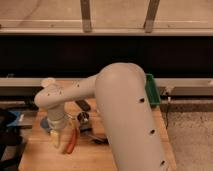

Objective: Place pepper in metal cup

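The pepper (71,142), long and orange-red, lies on the wooden table (35,150) at the front left. Just behind and right of it stands the small shiny metal cup (83,118). My gripper (56,139) hangs fingers-down over the table, right beside the pepper's left side, open and with nothing in it. The arm's large pale forearm crosses the middle of the view and hides much of the table's right half.
A white paper cup (48,82) stands at the table's back left. A green bin (153,90) sits at the back right behind the arm. A black-handled utensil (100,141) lies right of the pepper. Dark and blue gear (14,122) lies off the table's left edge.
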`<act>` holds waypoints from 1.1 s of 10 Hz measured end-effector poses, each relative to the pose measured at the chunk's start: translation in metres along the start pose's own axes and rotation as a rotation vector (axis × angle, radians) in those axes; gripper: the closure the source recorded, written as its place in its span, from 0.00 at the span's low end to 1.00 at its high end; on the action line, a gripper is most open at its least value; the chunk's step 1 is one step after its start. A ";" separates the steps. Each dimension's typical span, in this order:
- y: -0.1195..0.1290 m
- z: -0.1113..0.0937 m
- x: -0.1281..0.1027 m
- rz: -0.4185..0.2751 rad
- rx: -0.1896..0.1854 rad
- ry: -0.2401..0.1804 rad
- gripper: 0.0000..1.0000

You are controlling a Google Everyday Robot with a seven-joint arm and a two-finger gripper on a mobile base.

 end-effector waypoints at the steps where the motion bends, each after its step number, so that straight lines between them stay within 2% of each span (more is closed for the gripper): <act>1: -0.004 0.006 0.003 0.018 -0.009 0.011 0.25; 6: -0.026 0.020 0.020 0.106 -0.030 0.043 0.25; 11: -0.031 0.029 0.020 0.142 -0.029 0.078 0.26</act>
